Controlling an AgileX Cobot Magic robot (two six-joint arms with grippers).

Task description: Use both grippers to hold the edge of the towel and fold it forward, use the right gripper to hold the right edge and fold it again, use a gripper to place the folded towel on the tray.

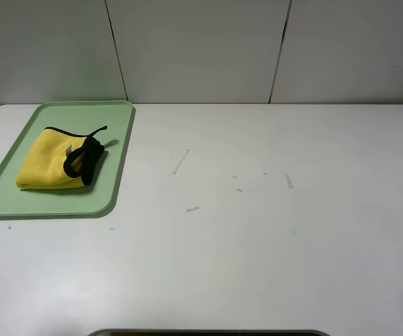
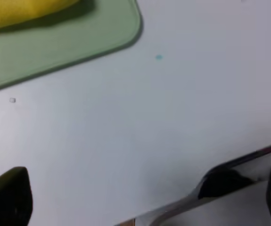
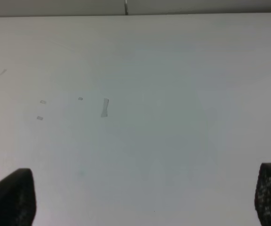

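From the high camera, a pale green tray (image 1: pixel 120 150) sits at the far left of a white table (image 1: pixel 271 252). On it lies the towel (image 1: pixel 47 166), a plush yellow cloth folded into a compact bundle, its black binding (image 1: pixel 82 162) bunched in a curl along one side. Neither arm appears in this view. Judging by this, both folds and the placing look done, so the task seems to be at its end; the next move probably calls for nothing more than keeping the arms clear of the tray.

From the left wrist camera, the left gripper (image 2: pixel 140 197) hangs over bare table with its jaws spread wide and nothing between them. Only one dark fingertip (image 2: pixel 8 195) and part of the other show at the picture's border. The tray's rounded corner (image 2: pixel 121 33) lies well ahead of the claw and off to one side, apart from it, with a strip of yellow towel (image 2: pixel 22 12) resting inside the rim. A small teal speck (image 2: pixel 159 57) marks the table between claw and tray.

From the right wrist camera, the right gripper (image 3: pixel 144 197) also stands wide apart and empty, with one dark fingertip (image 3: pixel 10 197) at each lower corner. Ahead of it is only white tabletop with a few pale scraps of tape (image 3: pixel 104 107). Neither towel nor tray shows here.
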